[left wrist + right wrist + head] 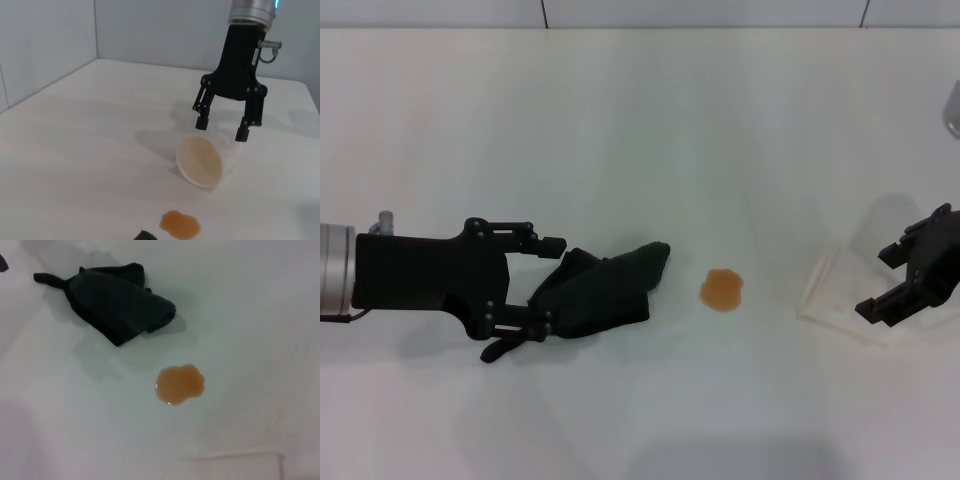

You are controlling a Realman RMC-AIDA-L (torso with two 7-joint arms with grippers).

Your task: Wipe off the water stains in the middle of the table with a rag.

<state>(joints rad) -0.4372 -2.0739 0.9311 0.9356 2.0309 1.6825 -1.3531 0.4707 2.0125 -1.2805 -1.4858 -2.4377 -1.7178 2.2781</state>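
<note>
Two grippers low, stain unwiped

Spread fingers [548,243] of the left gripper [535,290] bracket the near end of the rag [603,288], above its folds but not closed on it. Beyond the rag's far tip, at 3 o'clock, sits the water stains blot [722,290] (orange-brown, apart from the cloth) on the table [620,120]. Farther at 3 o'clock, the right gripper [886,282] hangs released over a tipped pale cup [201,161]
</note>
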